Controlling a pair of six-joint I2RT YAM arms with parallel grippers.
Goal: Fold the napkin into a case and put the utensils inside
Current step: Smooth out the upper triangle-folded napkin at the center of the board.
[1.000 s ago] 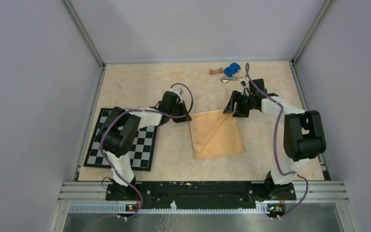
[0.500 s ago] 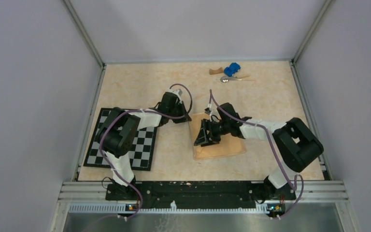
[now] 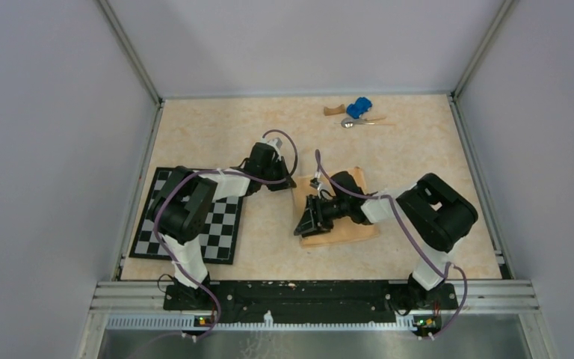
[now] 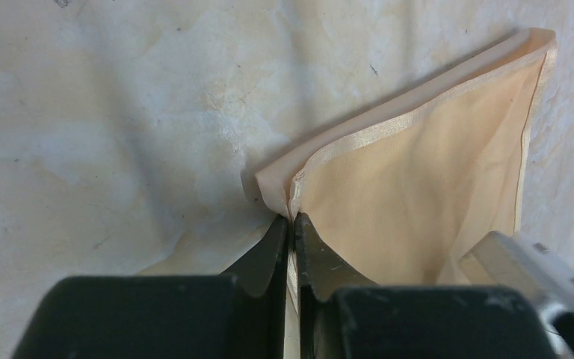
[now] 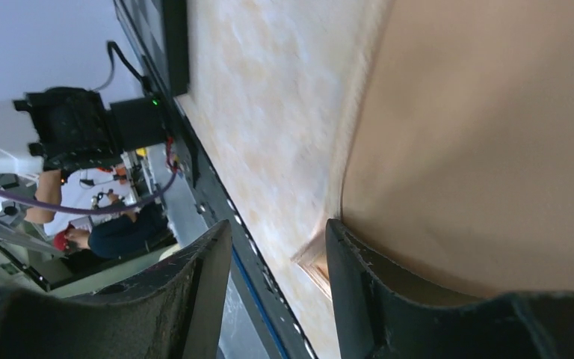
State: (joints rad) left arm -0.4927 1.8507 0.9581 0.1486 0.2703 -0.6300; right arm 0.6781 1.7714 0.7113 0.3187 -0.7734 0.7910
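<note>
The napkin (image 4: 418, 187) looks soft, so corners seem best to hold: the left gripper (image 4: 291, 224) pinches one, the right gripper (image 5: 278, 232) is open by another

The right gripper (image 5: 276, 235) holds its two black fingers (image 5: 194, 299) apart around a corner of the napkin (image 5: 493, 134). One finger overlaps the napkin's edge; the other stands just off the napkin, over the bare marbled table (image 5: 269, 97). Farther from the napkin, past the table's edge, runs a blurred black rail (image 5: 194, 176)
</note>
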